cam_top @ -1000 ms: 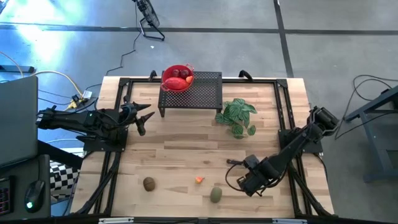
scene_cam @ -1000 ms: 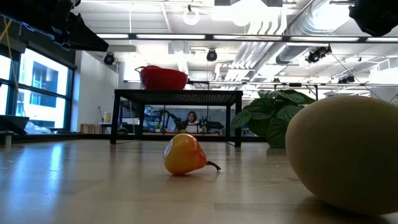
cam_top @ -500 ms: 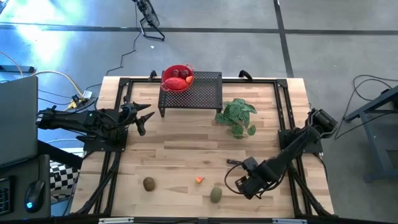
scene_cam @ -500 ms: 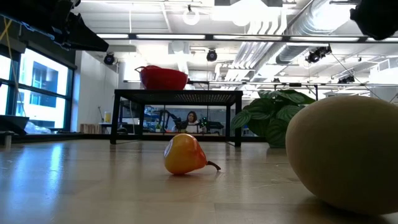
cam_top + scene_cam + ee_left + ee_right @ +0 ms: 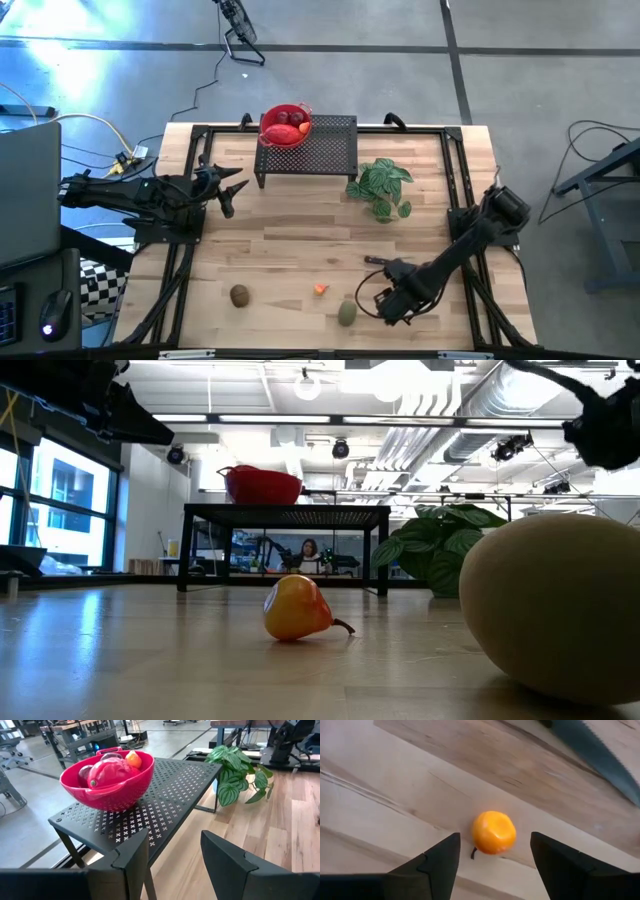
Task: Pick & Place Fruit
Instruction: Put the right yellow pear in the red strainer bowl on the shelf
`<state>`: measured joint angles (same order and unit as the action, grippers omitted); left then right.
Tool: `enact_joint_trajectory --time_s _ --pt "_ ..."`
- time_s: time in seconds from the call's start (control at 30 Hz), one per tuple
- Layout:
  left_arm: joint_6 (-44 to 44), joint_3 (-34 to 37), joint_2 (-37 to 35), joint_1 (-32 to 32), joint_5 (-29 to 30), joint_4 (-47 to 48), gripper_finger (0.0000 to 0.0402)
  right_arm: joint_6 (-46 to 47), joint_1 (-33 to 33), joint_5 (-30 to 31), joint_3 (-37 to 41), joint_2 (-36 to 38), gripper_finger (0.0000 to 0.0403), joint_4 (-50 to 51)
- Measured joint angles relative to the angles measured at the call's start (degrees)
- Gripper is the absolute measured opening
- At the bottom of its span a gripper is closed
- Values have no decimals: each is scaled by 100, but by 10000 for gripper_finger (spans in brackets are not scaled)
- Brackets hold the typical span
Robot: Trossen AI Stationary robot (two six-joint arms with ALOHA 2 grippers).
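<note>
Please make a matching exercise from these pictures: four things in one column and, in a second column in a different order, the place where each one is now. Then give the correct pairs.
Things:
1. red bowl
2. brown oval fruit
3. small orange fruit
4. green leafy plant

Places:
A. on the bare table near its front edge, on the left arm's side
B. on the table beside the rack, toward the right arm's side
C. on top of the black perforated rack
D. on the table ahead of the open right gripper

Pairs: 1-C, 2-A, 3-D, 4-B
</note>
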<state>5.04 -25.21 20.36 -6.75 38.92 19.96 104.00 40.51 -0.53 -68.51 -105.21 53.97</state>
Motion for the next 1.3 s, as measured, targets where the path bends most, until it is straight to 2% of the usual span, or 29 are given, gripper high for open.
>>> enact_joint_trajectory --time_s 0.57,1.0,1.3 --pt "0 0 2 0 0 23 175 -76 0 56 0 -363 208 -76" --pt "1 0 1 -1 0 37 175 -78 0 190 0 -385 141 -65" --pt "1 0 0 -1 0 40 175 -78 0 167 0 -385 143 -65"
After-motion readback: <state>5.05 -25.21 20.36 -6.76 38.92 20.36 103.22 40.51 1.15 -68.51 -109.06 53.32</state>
